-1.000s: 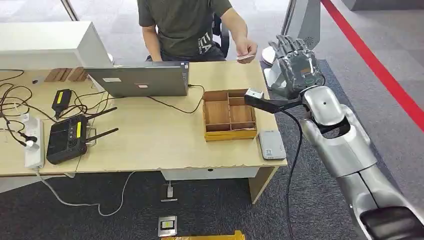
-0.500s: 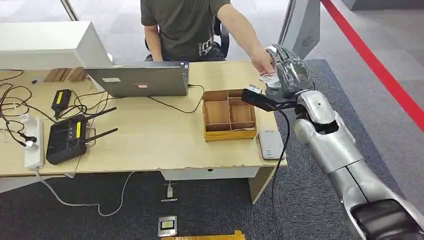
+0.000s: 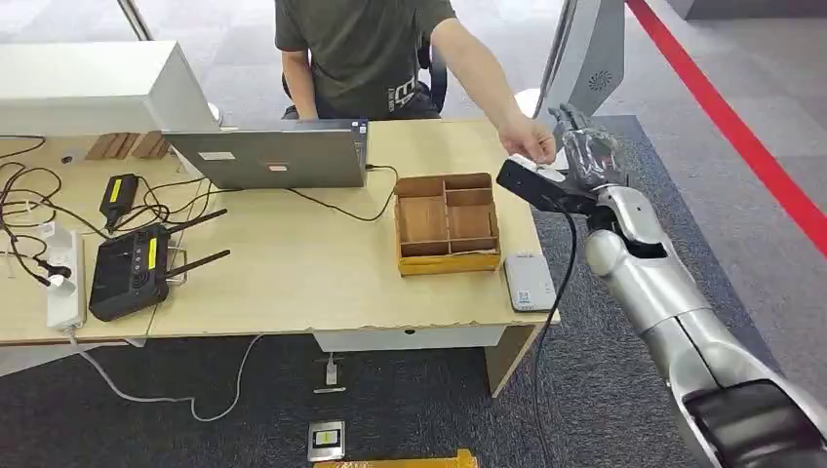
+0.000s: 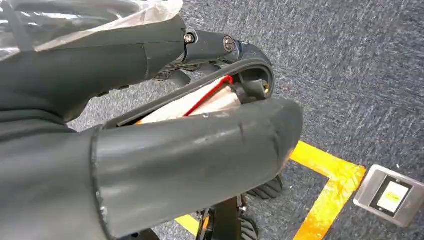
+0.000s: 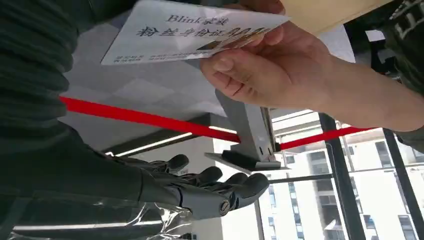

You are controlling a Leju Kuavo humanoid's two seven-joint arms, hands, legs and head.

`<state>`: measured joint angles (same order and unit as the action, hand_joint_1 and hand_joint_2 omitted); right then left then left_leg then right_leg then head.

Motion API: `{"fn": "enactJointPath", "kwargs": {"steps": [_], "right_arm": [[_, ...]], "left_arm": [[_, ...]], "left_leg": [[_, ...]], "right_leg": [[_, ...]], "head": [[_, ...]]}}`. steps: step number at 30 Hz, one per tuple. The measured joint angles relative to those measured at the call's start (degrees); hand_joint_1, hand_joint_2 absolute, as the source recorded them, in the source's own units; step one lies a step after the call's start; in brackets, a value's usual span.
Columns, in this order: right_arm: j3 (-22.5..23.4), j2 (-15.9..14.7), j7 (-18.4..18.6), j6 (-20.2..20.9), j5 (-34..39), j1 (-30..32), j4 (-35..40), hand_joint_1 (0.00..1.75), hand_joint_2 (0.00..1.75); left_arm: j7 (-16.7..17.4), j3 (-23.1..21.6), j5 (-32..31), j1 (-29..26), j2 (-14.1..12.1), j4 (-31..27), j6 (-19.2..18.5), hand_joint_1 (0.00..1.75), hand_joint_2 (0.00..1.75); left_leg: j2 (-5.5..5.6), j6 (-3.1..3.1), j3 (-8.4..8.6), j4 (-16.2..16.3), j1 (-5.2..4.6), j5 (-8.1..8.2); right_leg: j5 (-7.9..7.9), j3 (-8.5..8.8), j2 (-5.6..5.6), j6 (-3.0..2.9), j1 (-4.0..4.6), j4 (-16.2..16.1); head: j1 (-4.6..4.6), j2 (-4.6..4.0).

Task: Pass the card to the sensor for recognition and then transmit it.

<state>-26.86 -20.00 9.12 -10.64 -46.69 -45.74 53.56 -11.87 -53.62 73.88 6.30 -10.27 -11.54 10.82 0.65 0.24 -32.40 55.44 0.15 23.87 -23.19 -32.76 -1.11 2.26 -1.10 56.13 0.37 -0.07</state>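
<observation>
- Office/test lab: desk (image 3: 293, 273) w/ laptop (image 3: 268, 156), router (image 3: 132, 271), power strip (image 3: 66, 278)
- Grey carpet (image 3: 410, 409), red floor line (image 3: 741, 127), big windows

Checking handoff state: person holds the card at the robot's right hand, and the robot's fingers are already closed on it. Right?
Not quite. In the right wrist view the person's hand holds the card, but the robot's fingers are apart from it, open and holding nothing.

The right arm is reaching forward and up, its robot hand (image 3: 583, 156) raised with fingers (image 5: 210, 189) apart and lightly curled, gripping nothing. The left robot hand (image 4: 150, 125) is hanging low.
</observation>
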Motion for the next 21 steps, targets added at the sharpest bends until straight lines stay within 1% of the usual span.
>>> {"fn": "enactJointPath", "kwargs": {"steps": [1, 2, 5, 9, 17, 21], "right_arm": [[-0.02, -0.02, 0.31, -0.09, 0.00, 0.00, -0.23, 0.10, 1.75], [-0.05, -0.07, 0.44, -0.22, 0.13, 0.00, -0.47, 1.75, 1.75], [-0.11, -0.63, 1.33, -0.81, 1.18, 0.02, -1.08, 1.75, 1.75], [-0.28, -1.50, 1.42, -0.87, 2.18, 0.31, -1.21, 1.75, 1.75], [-1.33, -3.04, 2.71, -0.87, 2.71, 0.79, -0.88, 1.75, 1.75], [-1.49, -3.63, 2.86, -0.83, 2.82, 1.24, -0.38, 1.75, 1.75]], "left_arm": [[0.16, -0.02, -0.02, -0.01, 0.00, 0.00, 0.02, 0.00, 0.00], [0.40, -0.02, -0.04, -0.01, 0.00, 0.00, 0.07, 0.00, 0.00], [0.57, -0.13, -0.52, -0.06, 0.00, 0.00, 0.17, 0.00, 0.00], [0.61, -0.52, -0.72, -0.09, 0.00, 0.00, 0.17, 0.00, 0.00], [-0.32, -1.09, -1.33, -0.09, -0.13, 0.00, -0.28, 0.00, 0.00], [-0.19, -1.40, -1.55, -0.09, -0.09, 0.00, -0.52, 0.00, 0.00]], "left_leg": [[0.00, 0.00, 0.00, 0.00, 0.00, 0.00], [0.00, 0.00, 0.01, 0.00, 0.00, 0.00], [0.01, 0.00, 0.01, 0.00, 0.00, 0.00], [-0.06, 0.00, 0.01, 0.00, 0.00, 0.01], [-0.06, 0.00, 0.01, 0.01, 0.00, 0.01], [-0.03, 0.00, -0.01, 0.01, 0.00, 0.02]], "right_leg": [[0.00, 0.00, 0.00, 0.00, 0.00, 0.00], [0.00, 0.00, 0.00, 0.00, 0.00, 0.00], [0.00, 0.00, 0.00, 0.00, 0.00, -0.01], [0.00, 0.00, 0.01, 0.00, -0.01, -0.01], [0.00, -0.02, 0.02, 0.00, -0.01, -0.01], [0.00, -0.02, 0.02, 0.00, 0.00, -0.01]], "head": [[0.00, 0.00], [0.00, 0.00], [0.00, 0.00], [0.00, 0.00], [-0.02, 0.00], [0.00, 0.00]]}}
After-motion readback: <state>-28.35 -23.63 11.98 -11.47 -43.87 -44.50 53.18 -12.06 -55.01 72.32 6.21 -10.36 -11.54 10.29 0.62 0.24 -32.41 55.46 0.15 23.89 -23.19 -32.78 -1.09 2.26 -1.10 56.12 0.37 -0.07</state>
